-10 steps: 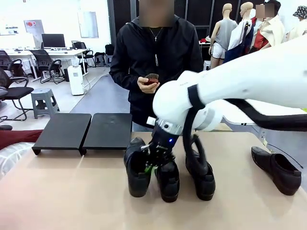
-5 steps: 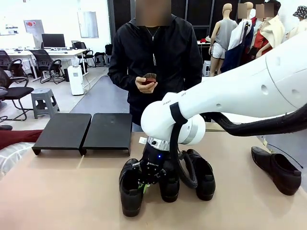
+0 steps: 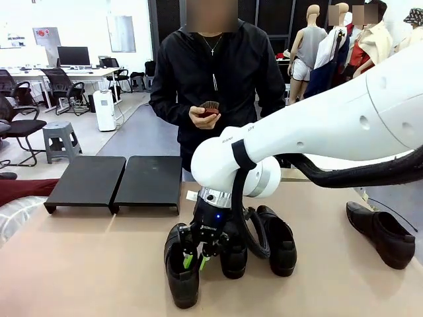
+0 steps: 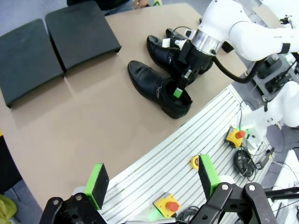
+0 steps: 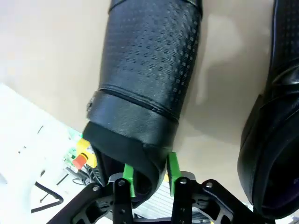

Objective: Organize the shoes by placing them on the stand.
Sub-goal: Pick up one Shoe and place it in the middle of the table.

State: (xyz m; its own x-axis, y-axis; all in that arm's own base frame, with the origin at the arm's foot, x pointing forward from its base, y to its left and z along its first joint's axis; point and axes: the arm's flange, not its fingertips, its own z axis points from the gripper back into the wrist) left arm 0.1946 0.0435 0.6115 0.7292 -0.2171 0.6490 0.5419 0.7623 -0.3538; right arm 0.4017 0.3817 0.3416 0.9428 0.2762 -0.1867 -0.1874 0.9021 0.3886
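Observation:
Three black shoes stand close together at the table's middle front. The nearest shoe (image 3: 178, 281) (image 4: 154, 84) rests flat on the table, heel toward me. My right gripper (image 3: 196, 262) (image 5: 149, 179) (image 4: 180, 86) straddles its heel rim (image 5: 135, 149), green pads parted, one inside and one outside. A second shoe (image 3: 232, 256) is partly hidden behind the gripper, and a third (image 3: 279, 239) is to its right. Another shoe (image 3: 383, 232) lies alone at the far right. The black stand (image 3: 115, 181) (image 4: 56, 42) sits bare at the back left. My left gripper (image 4: 152, 179) hangs open, high over the table's near edge.
A person (image 3: 215, 86) stands at the far side behind the stand and the shoes, holding a small dark object (image 3: 209, 109) in one hand. Bare tabletop (image 3: 86, 257) stretches between the stand and the near edge. My right arm's cable (image 3: 254, 231) loops over the middle shoes.
My right gripper carried the leftmost shoe toward the near edge and down onto the table. Its jaws have now parted around the heel.

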